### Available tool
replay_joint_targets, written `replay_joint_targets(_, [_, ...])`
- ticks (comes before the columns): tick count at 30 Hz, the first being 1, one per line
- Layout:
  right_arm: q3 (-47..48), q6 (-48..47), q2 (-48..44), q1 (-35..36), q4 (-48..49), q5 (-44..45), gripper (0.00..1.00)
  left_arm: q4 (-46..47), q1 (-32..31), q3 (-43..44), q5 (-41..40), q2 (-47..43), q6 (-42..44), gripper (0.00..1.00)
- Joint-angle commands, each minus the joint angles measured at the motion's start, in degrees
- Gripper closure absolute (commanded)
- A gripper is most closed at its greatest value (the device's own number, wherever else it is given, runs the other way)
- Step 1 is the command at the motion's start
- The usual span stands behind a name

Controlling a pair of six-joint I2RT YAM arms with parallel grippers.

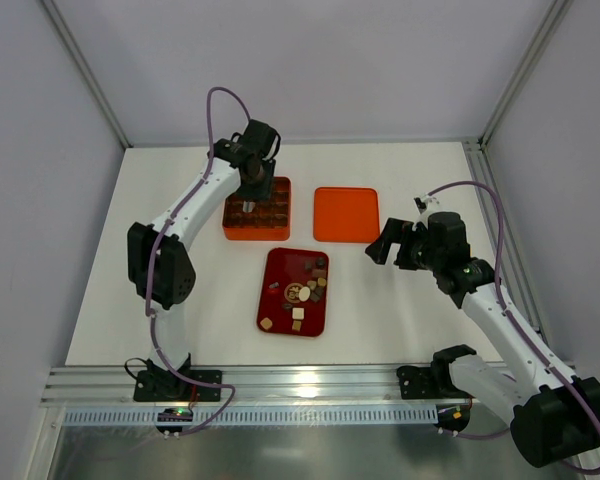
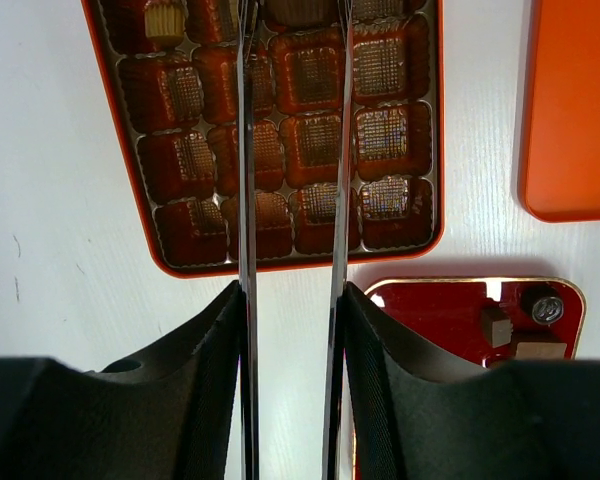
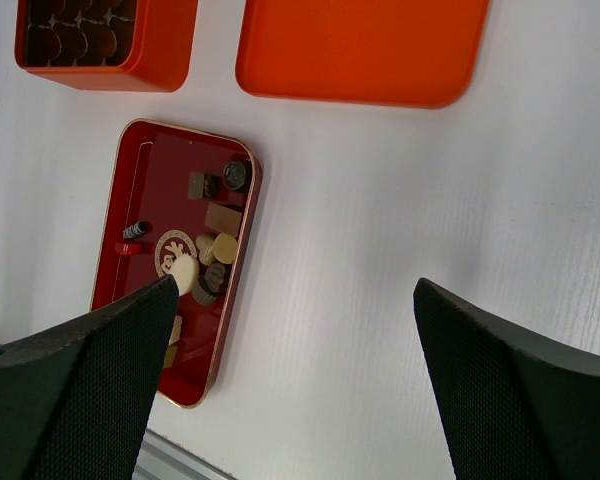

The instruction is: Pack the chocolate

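The orange grid box [image 1: 255, 236] stands at the back, and the dark red tray [image 1: 280, 262] lies in front of it. Several small chocolates [image 1: 305, 285], dark brown, tan and cream, lie in the tray, also seen in the right wrist view [image 3: 212, 250]. My left gripper [image 1: 250, 205] hangs above the box; its thin blades [image 2: 245, 150] stand one cell apart with a dark brown chocolate [image 2: 300, 12] filling the gap at the frame's top edge. A tan chocolate [image 2: 165, 20] sits in a far-left cell. My right gripper [image 1: 378, 245] hangs open and empty right of the tray.
The flat orange lid [image 1: 346, 214] lies right of the box, also in the left wrist view [image 2: 580, 110] and the right wrist view [image 3: 360, 50]. An aluminium rail [image 1: 310, 380] runs along the table's near edge. Frame posts stand at the back corners.
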Motion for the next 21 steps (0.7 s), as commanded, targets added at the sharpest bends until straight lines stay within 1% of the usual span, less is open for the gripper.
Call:
replay_joint_targets(1, [1.4,-1.1,-1.2,0.2,1.1,-0.2,0.0,0.3,0.4,1.5,-0.7,-0.1,0.8,0.57])
replay_joint_targets(5, [1.5,-1.2,-1.0,0.2,1.1,-0.1,0.0,0.2,0.4,2.2,-0.9,-0.1,1.0,0.56])
replay_joint_targets(11, [2.0,-1.2,-1.1,0.2,0.8,-0.3,0.0,-0.3,0.3,2.2,0.1,-1.4,0.7,0.57])
replay_joint_targets(19, [2.7,-0.8,-1.2,0.1,0.7,-0.5,0.0,-0.4,-1.5,-2.0,0.8,-9.2,-0.2,0.58])
replay_joint_targets(21, [2.7,-0.7,-1.5,0.2,0.3,-0.4,0.0,-0.1,-3.1,-4.9,0.3,-11.4,-0.7,0.58])
